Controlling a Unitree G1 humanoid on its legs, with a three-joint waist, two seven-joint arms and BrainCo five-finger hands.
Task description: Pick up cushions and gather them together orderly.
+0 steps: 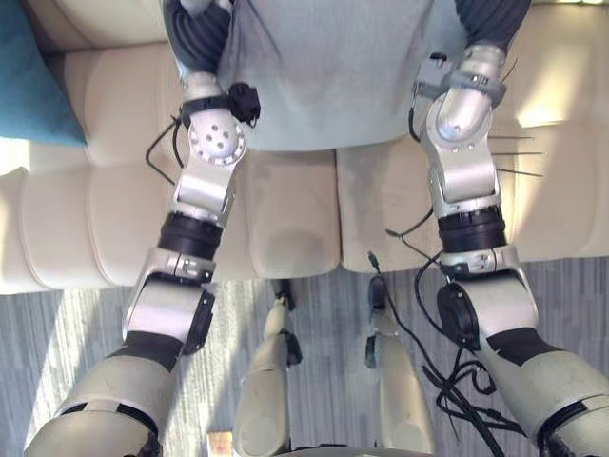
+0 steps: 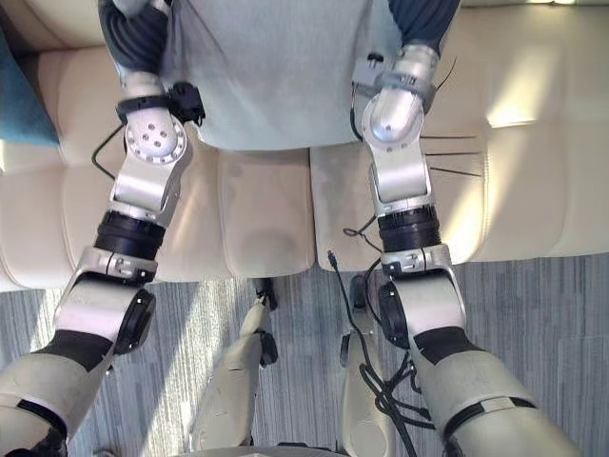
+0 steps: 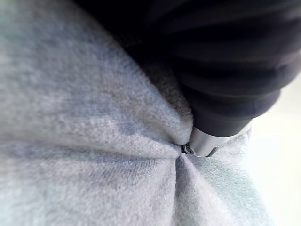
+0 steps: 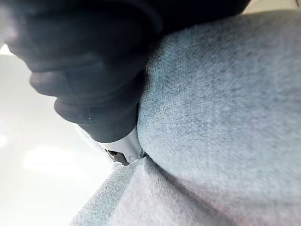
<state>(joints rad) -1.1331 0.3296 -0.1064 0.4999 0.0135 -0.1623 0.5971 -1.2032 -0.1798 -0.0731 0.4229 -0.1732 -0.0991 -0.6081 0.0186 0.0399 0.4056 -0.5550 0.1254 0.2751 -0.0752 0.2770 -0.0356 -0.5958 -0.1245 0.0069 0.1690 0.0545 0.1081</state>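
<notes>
A large pale grey cushion (image 1: 333, 67) is held up between my two arms over the cream sofa (image 1: 285, 219). My left hand (image 1: 195, 33) presses against its left edge, and my right hand (image 1: 490, 19) against its right edge. Up close, the grey fabric (image 3: 94, 117) puckers where the left hand (image 3: 225, 70) sinks into it. The right hand (image 4: 94, 70) is likewise buried in the cushion's cloth (image 4: 225, 117). A teal cushion (image 1: 29, 76) leans at the sofa's far left.
The sofa's seat stretches across the whole view, with sunlit patches on its right side (image 1: 542, 105). Grey striped carpet (image 1: 571, 295) lies in front of the sofa's edge.
</notes>
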